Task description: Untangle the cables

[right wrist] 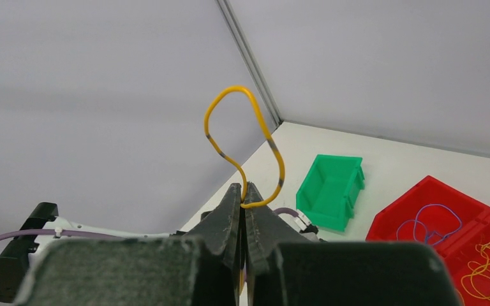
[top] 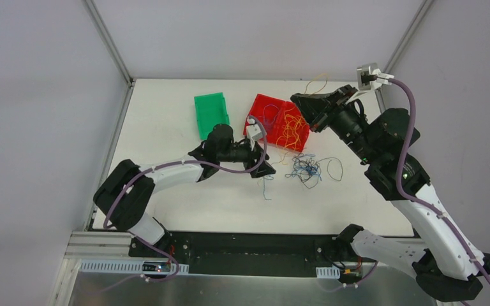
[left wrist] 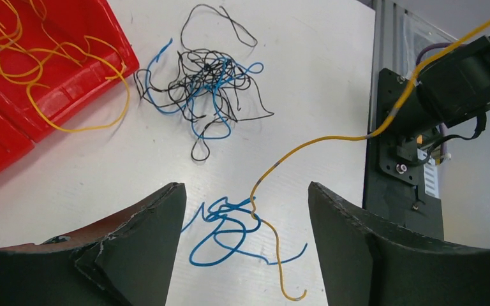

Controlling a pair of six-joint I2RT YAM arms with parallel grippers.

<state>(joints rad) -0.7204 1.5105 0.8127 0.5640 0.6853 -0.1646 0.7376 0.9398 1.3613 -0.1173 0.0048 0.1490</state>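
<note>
In the left wrist view a small blue cable lies looped on the white table, crossed by a yellow cable that rises away to the upper right. My left gripper hangs open over both, a finger on either side and neither touching. My right gripper is raised and shut on a yellow cable that loops above its tips. A knot of black and blue cables lies on the table between my left gripper and my right gripper.
A red bin with yellow cables in it stands at the back middle. A green bin stands left of it. Grey walls close in the table on three sides.
</note>
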